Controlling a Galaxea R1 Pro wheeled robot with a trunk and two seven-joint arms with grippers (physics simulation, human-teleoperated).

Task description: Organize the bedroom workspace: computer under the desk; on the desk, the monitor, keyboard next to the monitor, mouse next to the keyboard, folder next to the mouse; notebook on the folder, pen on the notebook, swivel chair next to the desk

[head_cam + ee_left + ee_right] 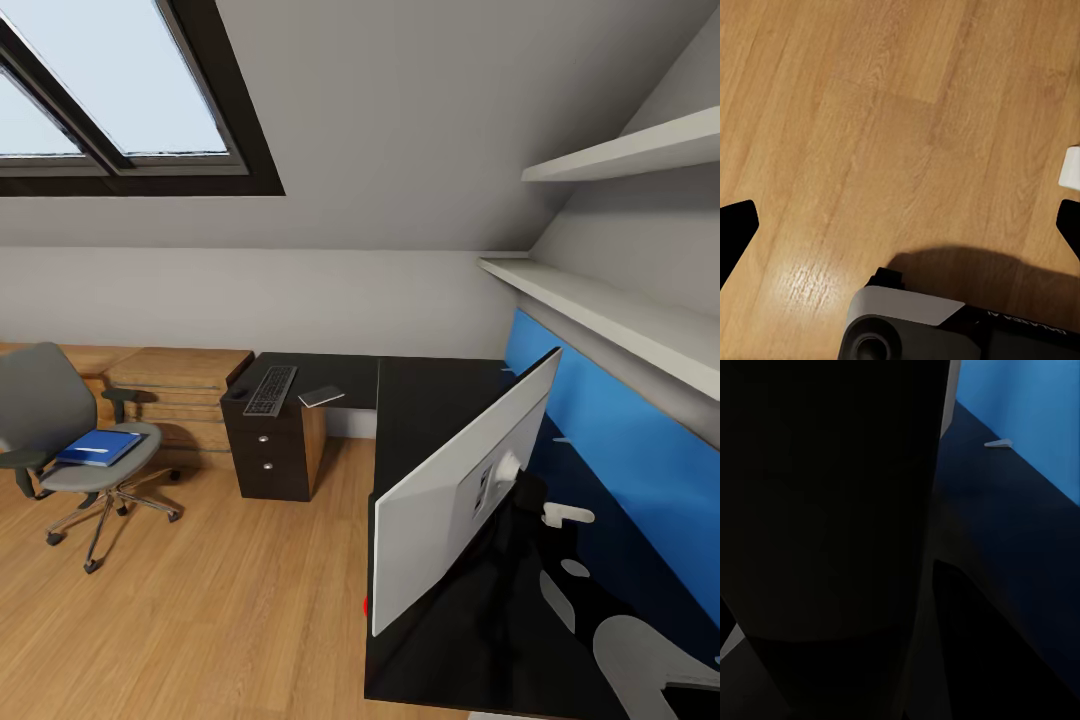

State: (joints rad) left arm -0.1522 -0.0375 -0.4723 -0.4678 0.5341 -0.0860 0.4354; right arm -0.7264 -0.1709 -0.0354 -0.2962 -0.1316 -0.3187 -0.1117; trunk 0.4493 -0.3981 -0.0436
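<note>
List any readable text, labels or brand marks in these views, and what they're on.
"GALAXEA", only partly legible: pale lettering on the dark robot body at the edge of the left wrist view, cut off by the frame.
keyboard: key legends too small to read.
monitor: seen from its grey back, no legible mark.
folder on the swivel chair: no visible label.
Nothing else readable.

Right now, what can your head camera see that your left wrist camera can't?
Head view: the swivel chair with the blue folder on its seat, and the keyboard, notebook and monitor on the desk. Left wrist view: the left gripper, open, and part of the robot's body. Both: the wooden floor.
</note>
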